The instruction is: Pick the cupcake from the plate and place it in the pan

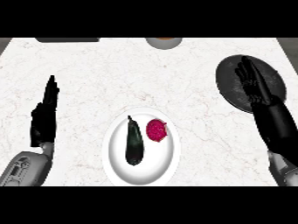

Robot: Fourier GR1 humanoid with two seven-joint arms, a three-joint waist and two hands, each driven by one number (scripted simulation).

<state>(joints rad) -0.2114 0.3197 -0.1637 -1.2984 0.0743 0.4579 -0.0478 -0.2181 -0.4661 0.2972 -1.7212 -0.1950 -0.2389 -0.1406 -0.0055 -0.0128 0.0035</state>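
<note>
A white plate (121, 166) lies at the counter's near middle. On it sit a pink-red cupcake (156, 130) toward the right rim and a dark eggplant (133, 141) to its left. The dark round pan (232, 83) rests at the right of the counter. My right hand (254, 85) is open, its straight fingers stretched over the pan, well apart from the cupcake. At the left of the counter my left hand (45, 113) rests open, fingers up, holding nothing.
A grey bowl (163, 42) with something orange inside stands at the far edge, centre. A dark flat object (67, 40) lies at the far left edge. The white marble counter (112, 78) spreads between plate and pan.
</note>
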